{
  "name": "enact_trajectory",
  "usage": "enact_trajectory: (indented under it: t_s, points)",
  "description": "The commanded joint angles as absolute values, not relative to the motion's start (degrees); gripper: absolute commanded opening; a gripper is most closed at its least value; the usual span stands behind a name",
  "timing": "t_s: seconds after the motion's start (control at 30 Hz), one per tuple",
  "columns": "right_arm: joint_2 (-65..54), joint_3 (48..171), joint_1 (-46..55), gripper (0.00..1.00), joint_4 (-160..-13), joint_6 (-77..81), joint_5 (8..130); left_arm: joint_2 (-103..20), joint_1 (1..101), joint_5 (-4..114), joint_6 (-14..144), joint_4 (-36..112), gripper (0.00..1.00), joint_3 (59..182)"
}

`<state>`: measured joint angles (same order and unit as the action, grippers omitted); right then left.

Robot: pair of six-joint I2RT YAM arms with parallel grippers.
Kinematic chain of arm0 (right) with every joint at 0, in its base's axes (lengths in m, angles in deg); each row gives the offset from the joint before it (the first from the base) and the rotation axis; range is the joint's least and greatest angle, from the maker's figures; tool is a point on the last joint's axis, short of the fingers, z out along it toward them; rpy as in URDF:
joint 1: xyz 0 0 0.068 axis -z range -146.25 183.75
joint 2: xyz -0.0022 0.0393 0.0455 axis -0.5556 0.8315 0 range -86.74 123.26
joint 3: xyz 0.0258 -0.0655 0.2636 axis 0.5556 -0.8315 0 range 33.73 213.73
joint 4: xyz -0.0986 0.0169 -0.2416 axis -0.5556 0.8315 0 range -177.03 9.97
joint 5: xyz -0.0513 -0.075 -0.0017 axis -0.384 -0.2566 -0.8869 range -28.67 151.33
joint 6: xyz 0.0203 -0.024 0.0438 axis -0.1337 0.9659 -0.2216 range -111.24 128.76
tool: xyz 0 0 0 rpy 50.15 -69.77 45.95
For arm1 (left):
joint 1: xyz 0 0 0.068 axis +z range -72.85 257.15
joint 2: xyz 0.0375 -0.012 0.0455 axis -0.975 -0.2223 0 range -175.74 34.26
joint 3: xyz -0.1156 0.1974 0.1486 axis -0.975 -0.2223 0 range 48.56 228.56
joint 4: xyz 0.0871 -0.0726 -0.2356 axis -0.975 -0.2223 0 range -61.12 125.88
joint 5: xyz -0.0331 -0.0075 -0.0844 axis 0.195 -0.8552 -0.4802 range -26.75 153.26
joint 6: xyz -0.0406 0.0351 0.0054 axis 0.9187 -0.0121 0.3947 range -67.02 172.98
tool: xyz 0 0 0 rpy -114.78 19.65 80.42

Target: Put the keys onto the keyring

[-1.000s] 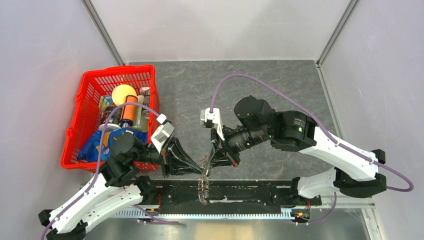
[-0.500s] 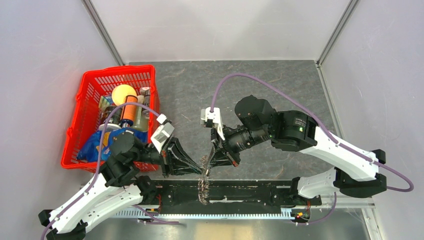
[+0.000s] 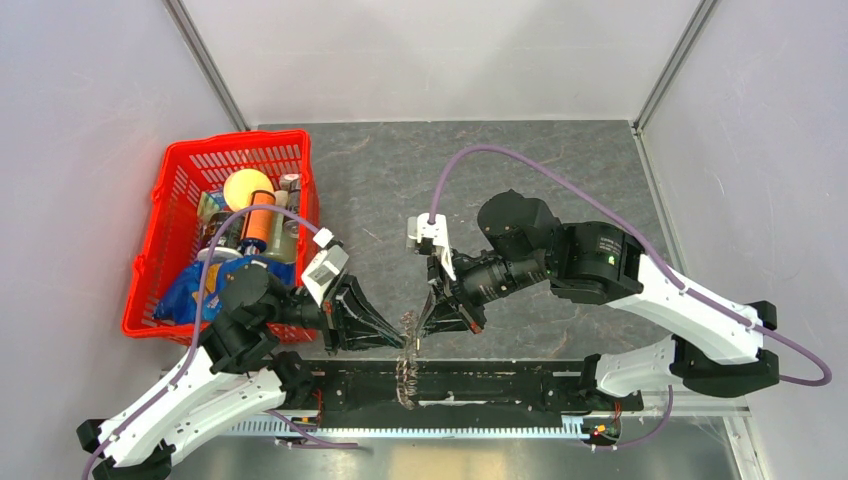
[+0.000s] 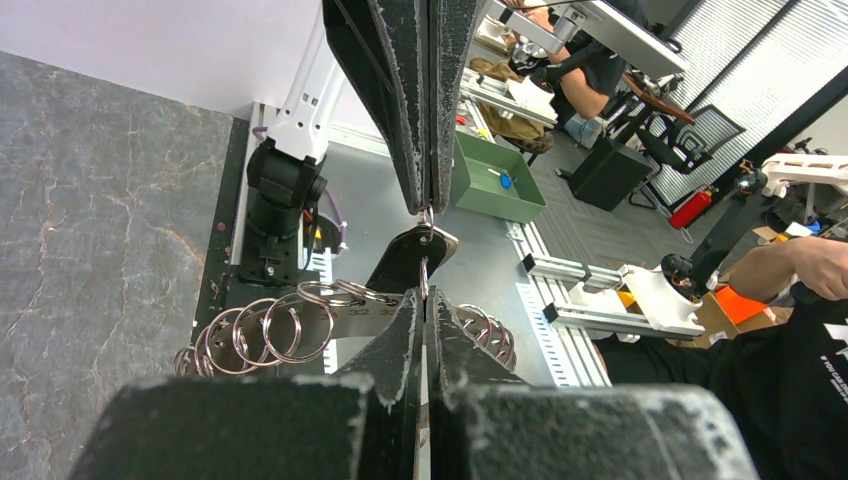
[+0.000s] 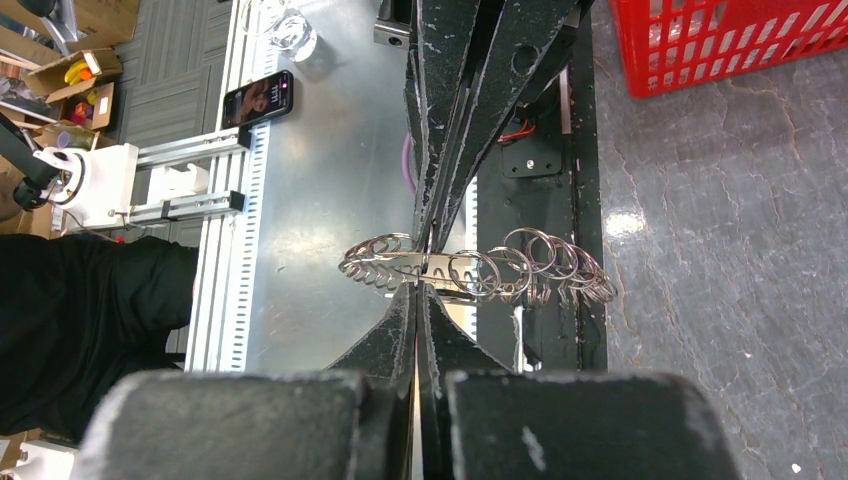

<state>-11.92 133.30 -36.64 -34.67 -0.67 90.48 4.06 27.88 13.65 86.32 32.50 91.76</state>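
left gripper: fingers pressed together, pinching a wire of the keyring
right gripper: fingers together, clamped on a thin wire ring through the key's hole
key: between both grippers' tips
keyring: hangs just beside the left gripper
red basket: well to the left gripper's left

Hardly anything can be read from here. The right arm's black joint housing has a small white label, too tiny to read. The flat metal strip on the keyring has faint stamped digits, which look like 32. On the far right, the white print on a black shirt is cut off.
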Motion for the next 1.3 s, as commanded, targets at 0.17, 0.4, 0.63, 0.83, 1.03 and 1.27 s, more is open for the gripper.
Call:
enact_trajectory:
  t_s: [0.17, 0.4, 0.63, 0.83, 1.03, 1.27]
  points:
    - [-12.9, 134.3, -36.63, 0.0, -35.51, -0.67, 91.04, 4.51, 27.68, 14.13, 84.45, 33.99, 0.02, 93.16]
    - [-12.16, 134.37, -36.65, 0.0, -35.81, -0.65, 91.3, 4.93, 27.63, 14.21, 84.62, 33.98, 0.02, 93.03]
    - [-11.68, 134.55, -36.64, 0.0, -36.06, -0.67, 91.48, 5.02, 27.67, 14.12, 84.58, 33.95, 0.02, 92.95]
    - [-11.42, 134.46, -36.65, 0.0, -36.31, -0.89, 91.75, 5.12, 27.67, 14.12, 84.45, 33.96, 0.02, 92.86]
    - [-11.16, 134.52, -36.65, 0.0, -36.54, -0.88, 92.0, 5.23, 27.67, 14.21, 84.45, 33.97, 0.02, 92.77]
    - [-10.7, 134.59, -36.65, 0.0, -36.89, -0.91, 92.56, 5.21, 27.67, 14.3, 84.45, 34.02, 0.02, 92.69]
